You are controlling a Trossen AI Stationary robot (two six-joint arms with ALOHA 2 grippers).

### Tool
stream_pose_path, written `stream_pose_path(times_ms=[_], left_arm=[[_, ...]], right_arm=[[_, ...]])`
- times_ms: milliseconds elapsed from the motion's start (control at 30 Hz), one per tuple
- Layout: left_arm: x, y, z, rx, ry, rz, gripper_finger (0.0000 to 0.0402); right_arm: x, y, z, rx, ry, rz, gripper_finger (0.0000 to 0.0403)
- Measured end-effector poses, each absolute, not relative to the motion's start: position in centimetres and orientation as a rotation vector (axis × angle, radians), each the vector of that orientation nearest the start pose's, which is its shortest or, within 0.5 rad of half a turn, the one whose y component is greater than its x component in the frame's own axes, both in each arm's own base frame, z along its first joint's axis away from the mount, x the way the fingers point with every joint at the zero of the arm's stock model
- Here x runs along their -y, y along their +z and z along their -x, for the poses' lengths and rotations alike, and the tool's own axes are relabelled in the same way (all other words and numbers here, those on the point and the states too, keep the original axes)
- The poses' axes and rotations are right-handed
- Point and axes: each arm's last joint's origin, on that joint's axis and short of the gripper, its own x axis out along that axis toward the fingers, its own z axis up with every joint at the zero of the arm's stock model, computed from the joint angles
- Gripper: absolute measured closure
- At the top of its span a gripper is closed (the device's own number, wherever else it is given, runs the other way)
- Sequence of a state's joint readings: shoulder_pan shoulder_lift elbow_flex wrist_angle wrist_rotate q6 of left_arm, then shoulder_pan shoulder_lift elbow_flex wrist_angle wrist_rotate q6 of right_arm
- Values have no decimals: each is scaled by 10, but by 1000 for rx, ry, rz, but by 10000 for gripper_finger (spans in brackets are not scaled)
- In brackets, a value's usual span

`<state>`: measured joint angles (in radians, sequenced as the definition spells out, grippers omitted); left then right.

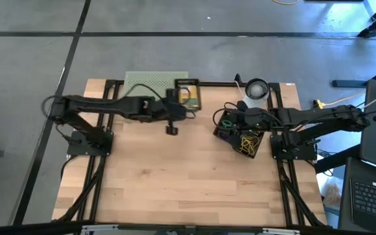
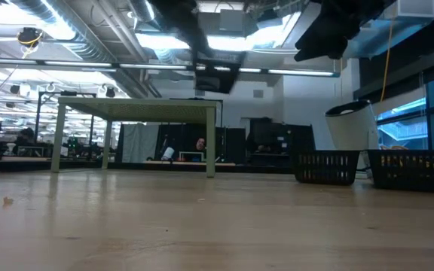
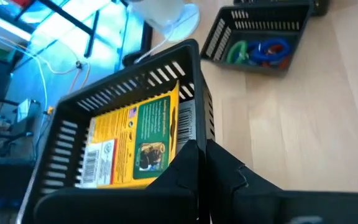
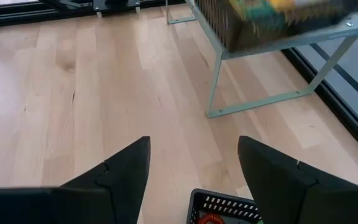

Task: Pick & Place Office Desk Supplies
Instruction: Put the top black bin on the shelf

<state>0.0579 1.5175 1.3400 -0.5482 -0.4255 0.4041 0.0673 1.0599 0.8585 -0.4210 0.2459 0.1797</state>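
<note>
A black slotted basket (image 3: 67,130) holds a yellow-green crayon box (image 3: 135,137). It is over the right end of the pale green rack (image 1: 145,83), with my left gripper (image 3: 202,149) shut on it. In the low view the basket (image 2: 218,75) shows above the rack's top (image 2: 134,110). My right gripper (image 4: 194,162) stands open in the air above a black basket (image 4: 222,208) of rubber bands at the table's right side, touching nothing. That basket (image 3: 260,37) holds green, blue and red bands. My left gripper has the crayon basket by its wall near a corner (image 3: 194,134), its shut fingers coming at it slanting down from the table's left. The fingers hide the place of contact. The basket hangs tilted, clear of the rack's top, with the crayon box lying inside.
A second black basket (image 1: 250,143) with yellow items stands beside the rubber-band basket (image 1: 227,125). A white cup-like cylinder (image 1: 256,89) stands at the far right. The bare wooden tabletop (image 1: 175,183) stretches toward the near edge.
</note>
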Motion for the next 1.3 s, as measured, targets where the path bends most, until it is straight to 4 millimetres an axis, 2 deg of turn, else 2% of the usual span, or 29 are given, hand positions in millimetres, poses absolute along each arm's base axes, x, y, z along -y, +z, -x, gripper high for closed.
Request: stream_pose_path(times_ms=[167, 300, 500, 667, 833, 933, 1300], left_arm=[[-38, 337, -279, -873, 345, -473, 397], [-41, 330, -233, -939, 371, -465, 397], [-40, 323, -167, -838, 450, -439, 396], [-39, 310, -125, -811, 447, -394, 396], [-39, 294, -103, -868, 430, -394, 396], [-40, 287, -96, -908, 457, -366, 396], [-45, 284, -92, -929, 495, -372, 387]], right_arm=[[-8, 288, -221, -597, -227, -76, 158], [-8, 288, -221, -598, -227, -76, 158], [-8, 288, -221, -595, -226, -73, 158], [-8, 289, -222, -581, -225, -75, 158], [-8, 289, -222, -578, -225, -76, 158], [-8, 289, -222, -575, -224, -76, 158], [-8, 290, -223, -561, -223, -79, 158]])
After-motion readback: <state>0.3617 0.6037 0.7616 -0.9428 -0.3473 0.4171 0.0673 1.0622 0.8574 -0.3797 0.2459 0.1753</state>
